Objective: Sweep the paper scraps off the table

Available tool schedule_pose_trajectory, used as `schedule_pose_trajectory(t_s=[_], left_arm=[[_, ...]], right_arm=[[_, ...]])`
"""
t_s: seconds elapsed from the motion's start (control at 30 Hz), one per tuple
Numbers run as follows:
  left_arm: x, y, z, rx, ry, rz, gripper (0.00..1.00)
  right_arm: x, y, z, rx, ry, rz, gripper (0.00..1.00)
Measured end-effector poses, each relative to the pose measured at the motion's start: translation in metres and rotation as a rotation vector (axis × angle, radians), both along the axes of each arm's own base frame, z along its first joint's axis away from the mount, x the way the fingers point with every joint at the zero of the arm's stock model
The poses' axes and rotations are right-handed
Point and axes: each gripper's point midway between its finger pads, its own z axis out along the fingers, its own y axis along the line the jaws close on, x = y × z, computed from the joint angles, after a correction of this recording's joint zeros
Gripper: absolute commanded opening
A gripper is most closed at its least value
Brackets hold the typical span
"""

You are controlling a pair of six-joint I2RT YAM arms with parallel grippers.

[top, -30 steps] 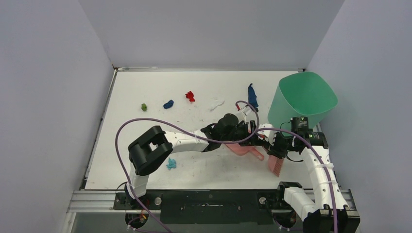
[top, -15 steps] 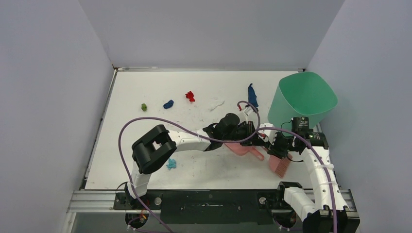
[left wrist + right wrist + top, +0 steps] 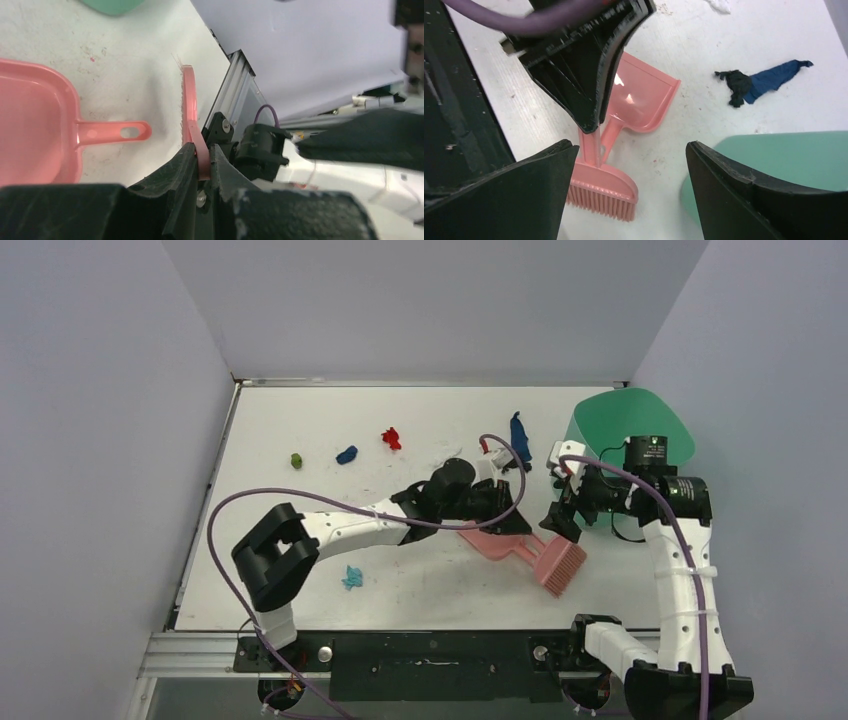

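My left gripper (image 3: 201,155) is shut on the thin handle of the pink brush (image 3: 189,100). The brush head (image 3: 558,565) is held in the air beside the pink dustpan's handle, above the white table (image 3: 300,530). My right gripper (image 3: 630,150) hangs open above the brush (image 3: 601,187), holding nothing. Paper scraps lie across the far half: green (image 3: 297,460), blue (image 3: 347,454), red (image 3: 391,438), white (image 3: 446,453) and dark blue (image 3: 520,437). A cyan scrap (image 3: 352,577) sits near the left arm's elbow.
A green bin (image 3: 630,435) stands at the back right, just behind the right wrist. The left arm's purple cable (image 3: 300,502) loops over the table's middle. A metal rail (image 3: 200,645) runs along the near edge, and walls close in on three sides.
My left gripper shut on the brush handle. My right gripper let go of the brush, opened wide and lifted back toward the green bin. The brush head swung a little left.
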Motion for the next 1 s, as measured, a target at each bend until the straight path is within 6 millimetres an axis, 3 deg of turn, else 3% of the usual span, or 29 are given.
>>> schedule_pose_trajectory(t_s=[0.07,0.23,0.43,0.53,0.7,0.83,1.0], left_arm=[[-0.002,0.011,0.022,-0.013,-0.056,-0.023,0.0],[-0.018,0.045,0.064,-0.007,-0.21,-0.075,0.0],[-0.038,0.097,0.095,0.027,-0.388,-0.097,0.0],[-0.042,0.116,0.098,0.043,-0.45,-0.103,0.0],[-0.045,0.142,0.085,0.076,-0.481,-0.118,0.0],[-0.046,0.15,0.074,0.089,-0.47,-0.129,0.0],[-0.047,0.154,0.065,0.081,-0.466,-0.123,0.0]], right_arm=[[0.001,0.003,0.006,0.012,0.016,0.026,0.83],[-0.006,0.005,-0.008,0.01,0.09,0.083,0.83],[-0.027,0.015,-0.013,0.04,0.055,0.154,0.81],[-0.036,0.026,-0.018,0.074,0.068,0.223,0.79],[-0.049,0.052,-0.041,0.096,0.175,0.388,0.79],[-0.053,0.063,-0.052,0.1,0.239,0.447,0.76],[-0.043,0.069,-0.061,0.105,0.239,0.443,0.69]])
